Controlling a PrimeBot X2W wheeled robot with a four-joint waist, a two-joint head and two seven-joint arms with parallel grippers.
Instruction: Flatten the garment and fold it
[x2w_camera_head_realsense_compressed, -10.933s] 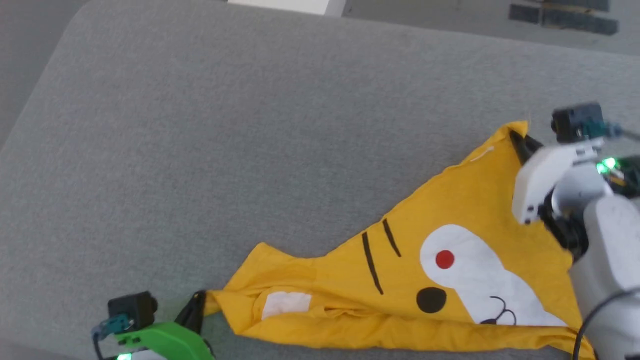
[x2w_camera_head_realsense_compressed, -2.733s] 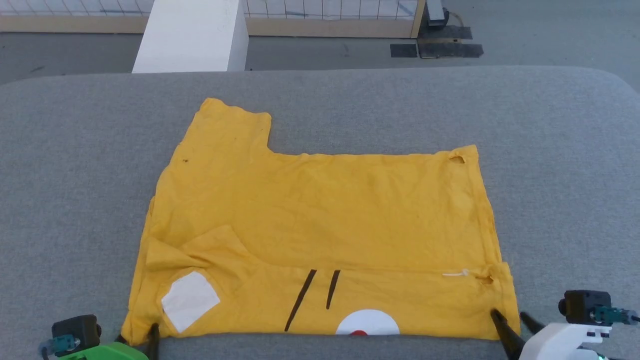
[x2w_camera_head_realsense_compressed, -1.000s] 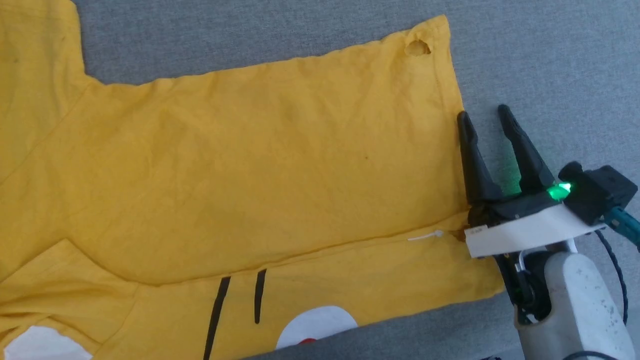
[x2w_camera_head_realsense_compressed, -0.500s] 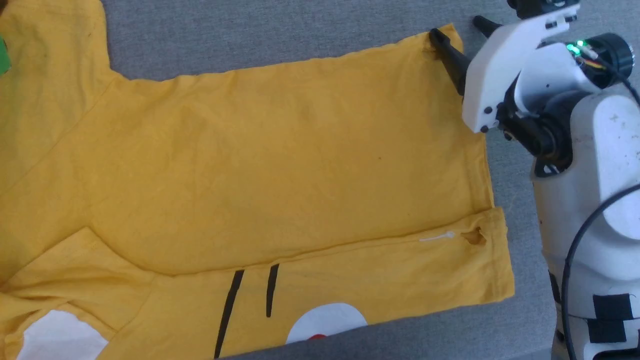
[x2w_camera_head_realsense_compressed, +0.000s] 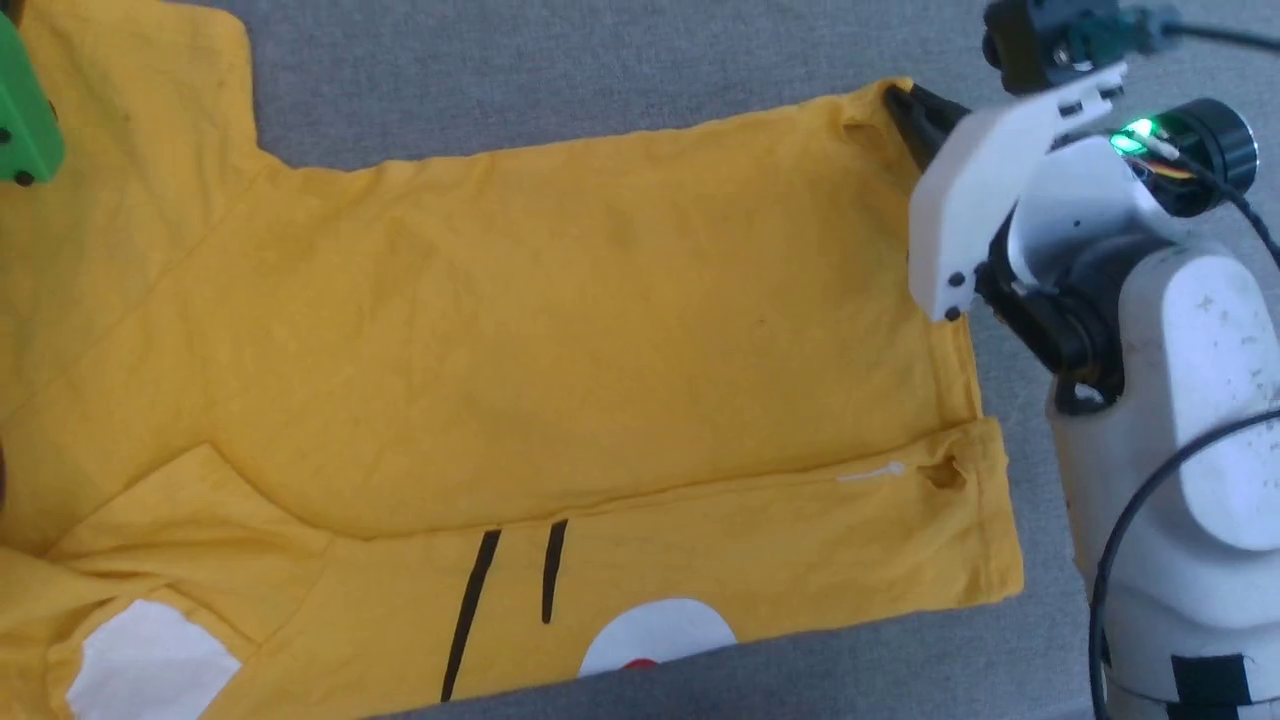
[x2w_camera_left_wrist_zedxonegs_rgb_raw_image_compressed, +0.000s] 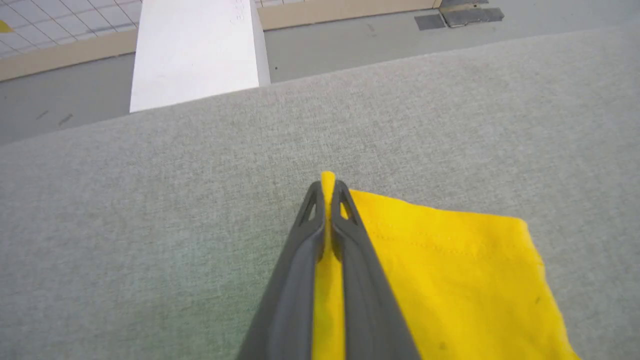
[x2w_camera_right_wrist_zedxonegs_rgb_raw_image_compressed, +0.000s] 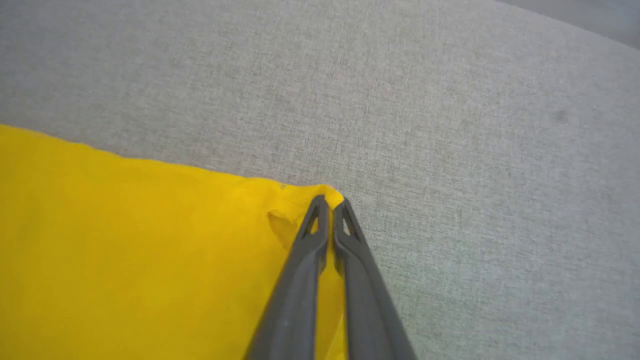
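The garment (x2w_camera_head_realsense_compressed: 550, 330), a bright yellow T-shirt, lies spread on the grey padded table (x2w_camera_head_realsense_compressed: 600, 60). Its near edge is folded over, showing two black whisker lines (x2w_camera_head_realsense_compressed: 510, 590), a white muzzle (x2w_camera_head_realsense_compressed: 660, 635) and a sliver of the red dot. My right gripper (x2w_camera_right_wrist_zedxonegs_rgb_raw_image_compressed: 330, 202) is shut on the shirt's far right corner (x2w_camera_head_realsense_compressed: 890, 100), next to a small hole. My left gripper (x2w_camera_left_wrist_zedxonegs_rgb_raw_image_compressed: 327, 187) is shut on the far edge of the sleeve (x2w_camera_left_wrist_zedxonegs_rgb_raw_image_compressed: 450, 265). The left arm's green cover (x2w_camera_head_realsense_compressed: 25, 120) sits over the sleeve at the upper left of the head view.
My pale right forearm (x2w_camera_head_realsense_compressed: 1190, 430) with a black cable stands beside the shirt's right hem. Beyond the table's far edge in the left wrist view are a white block (x2w_camera_left_wrist_zedxonegs_rgb_raw_image_compressed: 195, 50), grey floor and a wooden-framed barrier (x2w_camera_left_wrist_zedxonegs_rgb_raw_image_compressed: 350, 7). Bare grey padding (x2w_camera_right_wrist_zedxonegs_rgb_raw_image_compressed: 450, 100) stretches past both held corners.
The right gripper, open beside the right hem a second ago, has moved to the far right corner and shut on it. The left arm's green cover has come in at the upper left.
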